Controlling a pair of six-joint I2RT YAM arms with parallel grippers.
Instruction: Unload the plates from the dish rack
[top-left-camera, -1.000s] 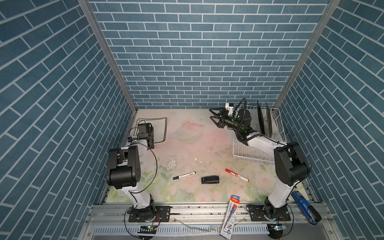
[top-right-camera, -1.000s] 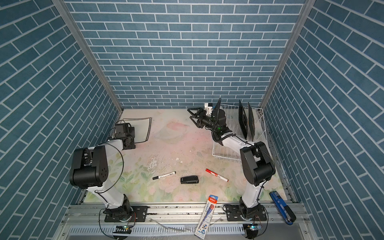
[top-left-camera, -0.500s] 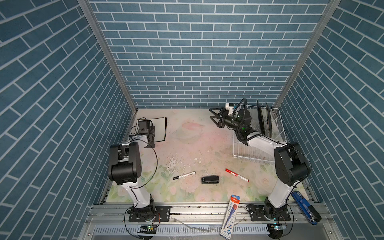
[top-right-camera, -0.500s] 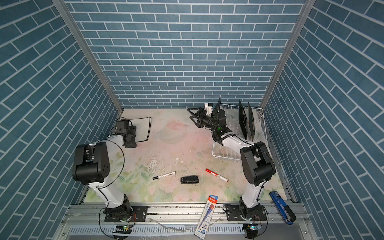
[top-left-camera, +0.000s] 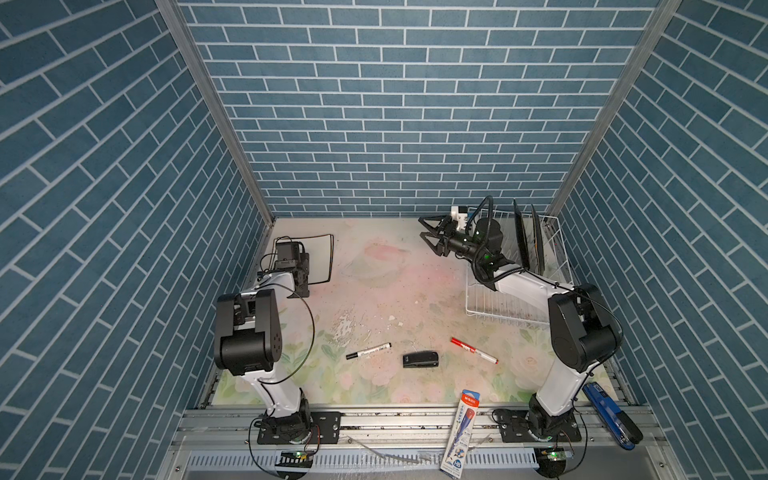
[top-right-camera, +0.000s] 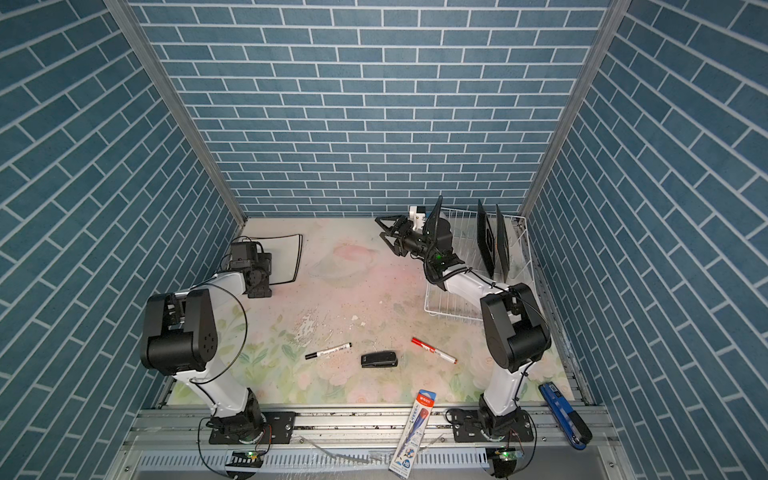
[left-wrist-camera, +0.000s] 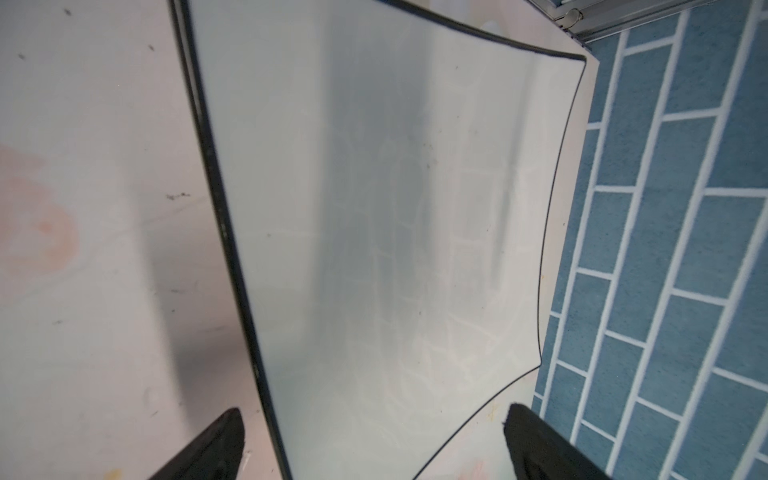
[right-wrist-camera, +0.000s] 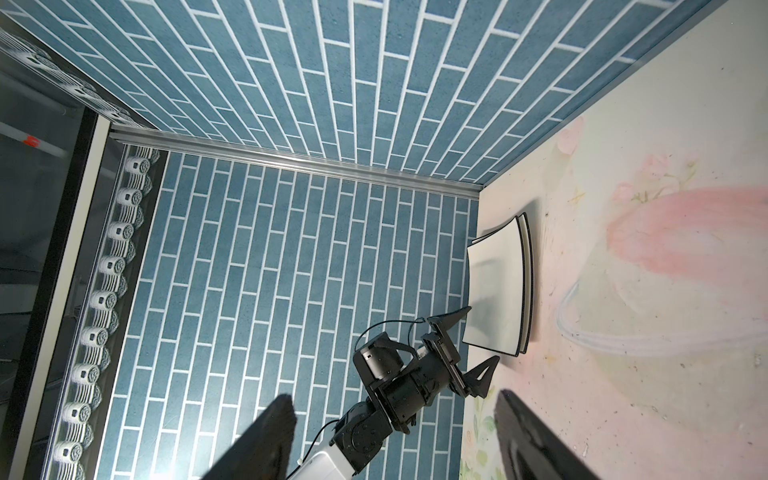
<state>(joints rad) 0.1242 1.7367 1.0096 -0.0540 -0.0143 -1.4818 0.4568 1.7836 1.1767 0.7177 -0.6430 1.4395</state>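
Observation:
Two square white plates (right-wrist-camera: 498, 286) with thin black rims lie stacked flat at the far left of the table, seen in both top views (top-left-camera: 322, 257). My left gripper (right-wrist-camera: 482, 332) stands open at their near corner; in the left wrist view its jaws (left-wrist-camera: 374, 411) straddle the upper plate's (left-wrist-camera: 374, 208) edge without gripping it. The white wire dish rack (top-left-camera: 515, 299) stands at the far right with two black plates (top-left-camera: 521, 241) upright in it. My right gripper (top-left-camera: 430, 239) hangs open and empty above the table, left of the rack.
Near the front lie a black marker (top-left-camera: 368, 351), a black stapler (top-left-camera: 420, 359) and a red marker (top-left-camera: 473, 356). A pencil pack (top-left-camera: 463, 432) and a blue tool (top-left-camera: 611, 415) rest on the front rail. Brick walls close in on three sides.
The left arm has shifted slightly beside the white plates. The right arm and both sets of jaws stand as before.

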